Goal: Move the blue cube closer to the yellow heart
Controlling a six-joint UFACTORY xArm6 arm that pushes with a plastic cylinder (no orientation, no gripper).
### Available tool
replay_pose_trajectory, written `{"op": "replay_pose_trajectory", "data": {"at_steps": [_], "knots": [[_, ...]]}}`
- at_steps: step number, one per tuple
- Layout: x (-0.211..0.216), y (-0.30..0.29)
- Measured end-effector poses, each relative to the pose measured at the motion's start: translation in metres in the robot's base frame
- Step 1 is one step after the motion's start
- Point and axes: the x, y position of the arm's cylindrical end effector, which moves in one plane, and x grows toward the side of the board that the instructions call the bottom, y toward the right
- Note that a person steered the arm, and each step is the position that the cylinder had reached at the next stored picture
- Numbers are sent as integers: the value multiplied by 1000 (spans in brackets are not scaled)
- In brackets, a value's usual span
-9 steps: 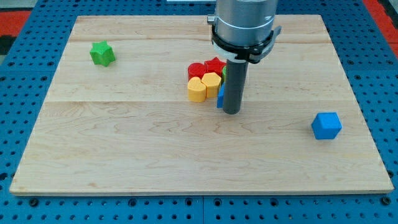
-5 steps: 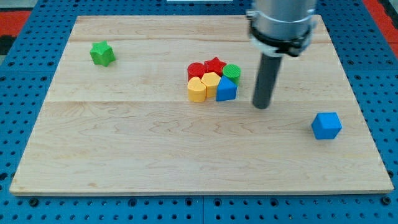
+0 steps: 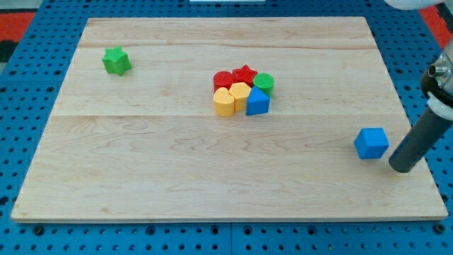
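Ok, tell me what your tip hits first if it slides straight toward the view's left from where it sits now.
Most likely the blue cube: my tip sits just to its right, slightly nearer the view's bottom, so it might only clip the lower edge. Beyond it the wooden board looks free.

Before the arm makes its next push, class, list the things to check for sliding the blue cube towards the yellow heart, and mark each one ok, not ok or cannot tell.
1. My tip sits at the view's right of the blue cube, on its far side from the cluster: ok.
2. Tip touching the cube: not ok, a small gap shows.
3. Yellow heart visible in the cluster: ok.
4. Bare wooden board between cube and cluster: ok.
5. Blue wedge-like block flanks the heart on the cube's side: not ok.
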Motion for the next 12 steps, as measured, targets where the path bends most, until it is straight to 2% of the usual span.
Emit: {"op": "replay_pose_trajectory", "data": {"at_steps": [1,4,7,10,12], "knots": [[-16,4],[-57,-62],[-56,-154],[-56,-200],[-60,-205]]}}
